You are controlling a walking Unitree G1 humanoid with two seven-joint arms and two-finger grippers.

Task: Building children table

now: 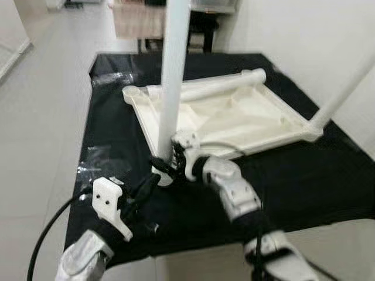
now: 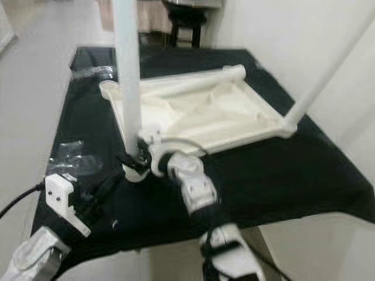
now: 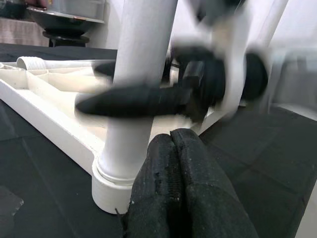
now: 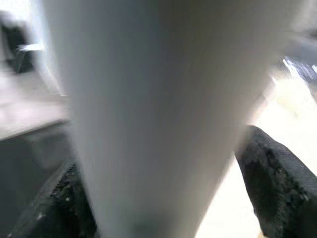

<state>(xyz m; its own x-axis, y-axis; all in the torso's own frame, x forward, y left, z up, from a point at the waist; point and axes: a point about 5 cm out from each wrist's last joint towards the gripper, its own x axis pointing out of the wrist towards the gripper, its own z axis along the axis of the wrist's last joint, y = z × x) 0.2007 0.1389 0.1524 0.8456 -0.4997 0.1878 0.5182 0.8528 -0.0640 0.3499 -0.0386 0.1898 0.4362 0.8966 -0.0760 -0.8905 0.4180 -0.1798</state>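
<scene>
A white table top (image 1: 234, 120) lies upside down on a black mat (image 1: 328, 175). One white leg (image 1: 173, 70) stands upright in the near corner socket (image 3: 111, 186). My right gripper (image 1: 166, 161) is open around this leg low down, and a black finger (image 4: 277, 183) shows on each side of the leg (image 4: 158, 99). My left gripper (image 1: 153, 178) is shut with nothing in it, its tips (image 3: 171, 136) just in front of the socket. A second leg (image 1: 345, 88) rises tilted from the right corner. A third leg (image 1: 217, 86) lies along the far edge.
Clear plastic wrappers (image 1: 102, 161) lie on the mat's left side, with more at the far left corner (image 1: 114, 78). A white wall runs along the right. Dark furniture (image 1: 196, 29) stands behind the mat. Pale floor (image 1: 35, 117) lies to the left.
</scene>
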